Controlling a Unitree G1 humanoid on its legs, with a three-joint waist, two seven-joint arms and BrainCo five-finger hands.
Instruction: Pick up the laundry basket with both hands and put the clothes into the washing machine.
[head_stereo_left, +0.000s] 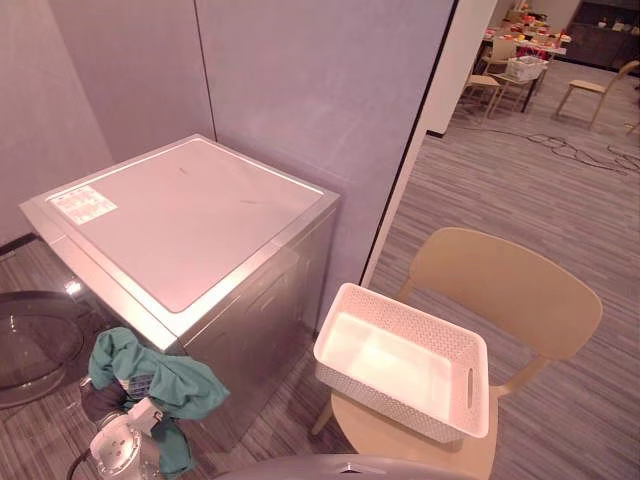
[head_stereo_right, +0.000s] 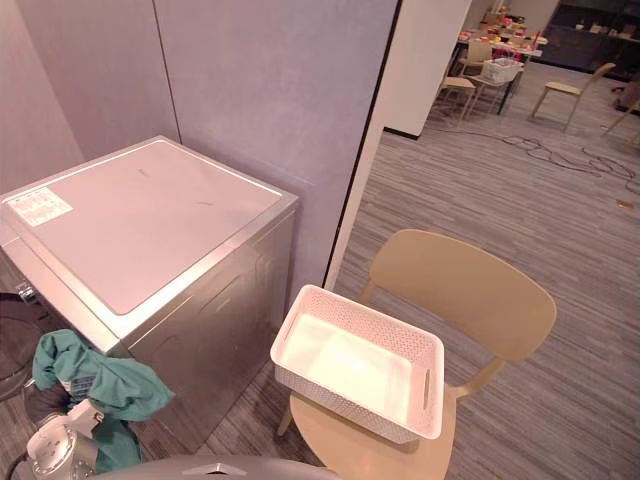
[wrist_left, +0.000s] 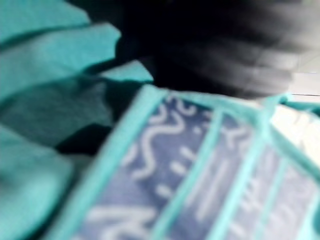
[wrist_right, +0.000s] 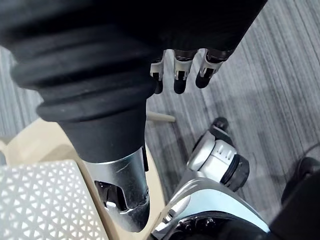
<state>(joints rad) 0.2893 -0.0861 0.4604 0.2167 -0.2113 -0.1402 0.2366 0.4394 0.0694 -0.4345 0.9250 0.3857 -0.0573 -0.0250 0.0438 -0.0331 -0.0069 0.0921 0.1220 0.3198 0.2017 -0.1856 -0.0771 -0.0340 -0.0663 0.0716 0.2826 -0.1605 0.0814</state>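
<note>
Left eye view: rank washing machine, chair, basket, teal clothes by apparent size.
1. washing machine
2. chair, though the basket hides much of its seat
3. basket
4. teal clothes, bunched low beside the machine, clearly smallest

Teal garment (head_stereo_left: 150, 375), white lattice basket (head_stereo_left: 390, 402); beige chair (head_stereo_left: 510, 290)

I see a washing machine (head_stereo_left: 190, 220) with brushed metal sides and a smooth, faintly glossy top, a white lattice plastic basket (head_stereo_left: 385, 405), a matt pale wooden chair (head_stereo_left: 500, 285) and soft teal cloth (head_stereo_left: 150, 375).
</note>
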